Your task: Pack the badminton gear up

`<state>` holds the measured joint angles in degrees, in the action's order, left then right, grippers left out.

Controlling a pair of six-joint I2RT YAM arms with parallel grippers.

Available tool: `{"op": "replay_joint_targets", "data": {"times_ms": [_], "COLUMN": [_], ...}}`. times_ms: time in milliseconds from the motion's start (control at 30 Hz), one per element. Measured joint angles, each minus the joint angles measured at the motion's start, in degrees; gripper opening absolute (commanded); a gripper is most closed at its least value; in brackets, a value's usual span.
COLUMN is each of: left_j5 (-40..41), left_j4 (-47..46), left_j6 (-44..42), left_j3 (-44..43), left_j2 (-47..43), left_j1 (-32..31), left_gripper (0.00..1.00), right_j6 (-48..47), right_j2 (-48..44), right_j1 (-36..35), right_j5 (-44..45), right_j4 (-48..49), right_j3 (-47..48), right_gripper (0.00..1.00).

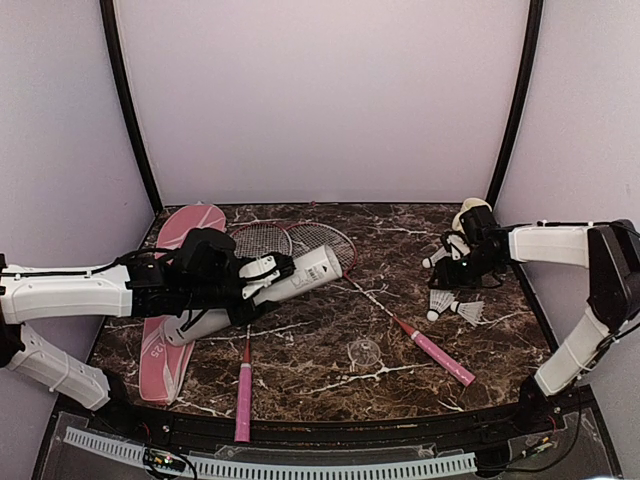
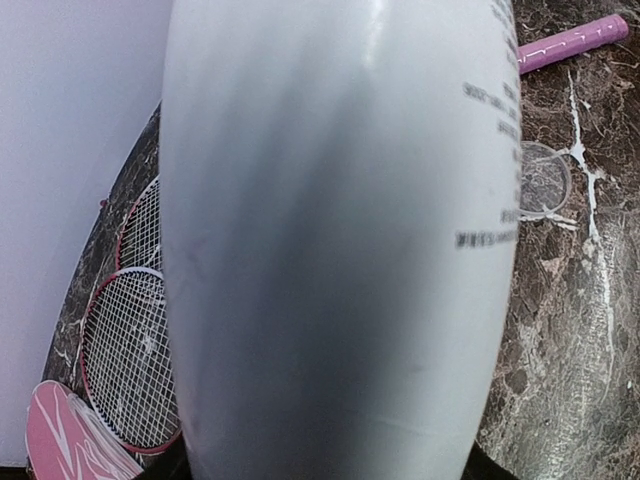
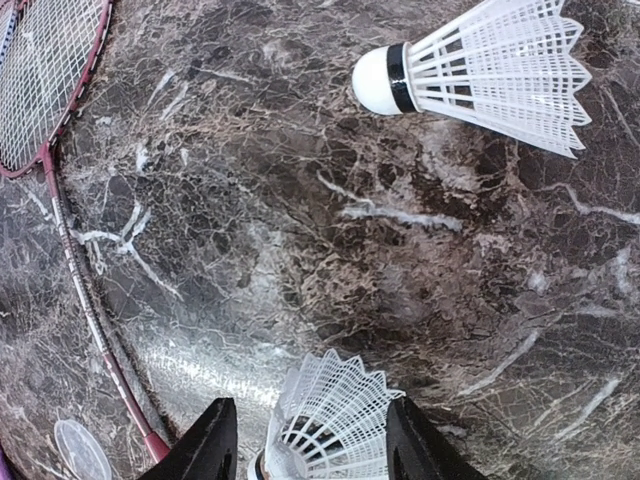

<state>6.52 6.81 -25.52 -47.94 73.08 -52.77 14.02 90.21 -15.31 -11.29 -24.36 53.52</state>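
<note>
My left gripper point(image 1: 262, 275) is shut on the white tube point(image 1: 305, 272) and holds it tilted over the left of the table; the tube point(image 2: 340, 240) fills the left wrist view. Two red-rimmed racquets lie crossed, with heads point(image 1: 262, 240) point(image 1: 325, 238) at the back and pink handles point(image 1: 243, 392) point(image 1: 437, 357) at the front. The pink cover point(image 1: 165, 345) lies under my left arm. My right gripper point(image 1: 452, 258) point(image 3: 318, 450) is closing on a white shuttlecock point(image 3: 335, 410). Another shuttlecock point(image 3: 480, 65) lies just beyond it. One more point(image 1: 441, 303) point(image 1: 470, 312) lies on the table.
A cream mug point(image 1: 470, 210) stands behind my right gripper at the back right. A clear round lid point(image 1: 365, 352) point(image 2: 543, 180) lies flat on the dark marble table point(image 1: 320, 375) between the two handles. White walls and black posts close in the back and sides.
</note>
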Motion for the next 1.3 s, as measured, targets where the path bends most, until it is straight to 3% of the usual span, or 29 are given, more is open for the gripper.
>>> {"op": "replay_joint_targets", "data": {"times_ms": [1100,1300], "left_j5": [0.09,0.07], "left_j4": [0.02,0.04], "left_j6": [0.02,0.02], "left_j3": [0.0,0.0], "left_j2": [0.13,0.13], "left_j1": [-0.17,-0.17], "left_gripper": [0.63,0.63], "right_j6": [1.57,1.95], "right_j2": [-0.52,-0.57], "right_j1": [0.0,0.0], "right_j5": [-1.2,-2.51], "right_j4": [-1.4,-1.09], "right_j3": [-0.11,-0.61], "right_gripper": [0.17,0.05]}}
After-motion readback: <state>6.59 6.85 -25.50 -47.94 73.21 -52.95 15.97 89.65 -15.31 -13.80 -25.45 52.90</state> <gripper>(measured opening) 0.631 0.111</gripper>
